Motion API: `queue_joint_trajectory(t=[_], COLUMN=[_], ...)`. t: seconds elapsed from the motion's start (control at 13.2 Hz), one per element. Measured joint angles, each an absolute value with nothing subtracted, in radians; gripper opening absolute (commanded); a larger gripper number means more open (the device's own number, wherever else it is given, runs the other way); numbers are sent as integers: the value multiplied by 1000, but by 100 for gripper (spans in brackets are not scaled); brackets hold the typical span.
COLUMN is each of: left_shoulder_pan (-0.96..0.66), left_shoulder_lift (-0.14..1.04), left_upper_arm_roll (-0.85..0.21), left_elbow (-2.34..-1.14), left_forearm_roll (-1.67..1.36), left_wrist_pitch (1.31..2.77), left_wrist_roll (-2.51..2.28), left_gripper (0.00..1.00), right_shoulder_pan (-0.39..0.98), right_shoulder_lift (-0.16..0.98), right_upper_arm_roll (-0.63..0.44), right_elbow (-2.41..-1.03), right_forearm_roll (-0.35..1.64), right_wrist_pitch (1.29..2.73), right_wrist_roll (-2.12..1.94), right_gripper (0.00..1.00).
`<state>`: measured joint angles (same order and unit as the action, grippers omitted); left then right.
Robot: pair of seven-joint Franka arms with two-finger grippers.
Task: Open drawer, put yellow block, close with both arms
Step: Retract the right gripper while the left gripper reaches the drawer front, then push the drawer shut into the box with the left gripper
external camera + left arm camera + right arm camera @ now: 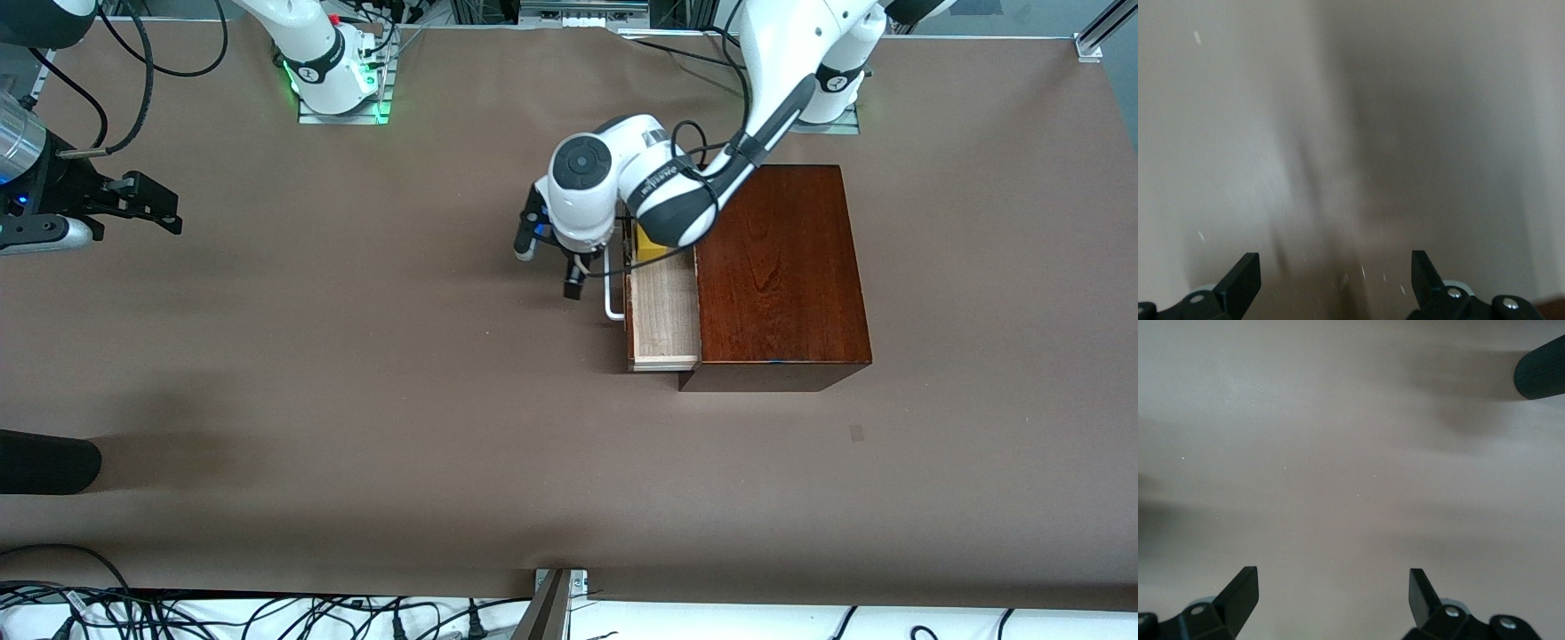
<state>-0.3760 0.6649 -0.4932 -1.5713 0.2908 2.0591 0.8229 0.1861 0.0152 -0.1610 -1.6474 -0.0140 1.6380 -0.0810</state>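
Brown cloth is covering the table (356, 373). Left gripper (569, 267) is hanging over it with fingers (1241, 283) spread, empty, just beside the drawer handle (610, 293). Drawer (662, 316) is sitting pulled out of the box (778, 267), with the block (649, 251) lying inside. Right gripper (1331, 600) is waiting, spread wide, at its own end.

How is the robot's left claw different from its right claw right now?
The left claw hangs over the brown table just in front of the pale wooden drawer with the white loop handle; the right claw waits over bare table at the right arm's end. The left claw points down; the right claw points down too. The left wrist view shows shadowed table, the right wrist view lighter table. Both are black, open and empty.
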Motion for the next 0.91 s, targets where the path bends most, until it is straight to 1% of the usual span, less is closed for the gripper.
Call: queue_joint_trajectory(t=[0.45, 0.76, 0.91], left_shoulder_pan=[-326, -307, -296], left_shoulder_lift=[664, 662, 659], left_upper_arm_roll=[-494, -469, -458], left_elbow=[-1568, -1567, -1566], left_forearm_roll=[289, 291, 298], left_wrist_pitch=[1941, 1865, 1851], left_wrist_roll=[797, 796, 799], left_gripper=[100, 100, 100], right_shoulder_pan=[185, 185, 186], right_shoulder_lift=[15, 15, 15], right_upper_arm_roll=[-166, -165, -162], right_elbow=[-1647, -1647, -1647], right_forearm_roll=[-30, -33, -33], right_wrist_pitch=[1625, 1626, 1628], right_wrist_roll=[-81, -81, -81], right_gripper=[100, 100, 100])
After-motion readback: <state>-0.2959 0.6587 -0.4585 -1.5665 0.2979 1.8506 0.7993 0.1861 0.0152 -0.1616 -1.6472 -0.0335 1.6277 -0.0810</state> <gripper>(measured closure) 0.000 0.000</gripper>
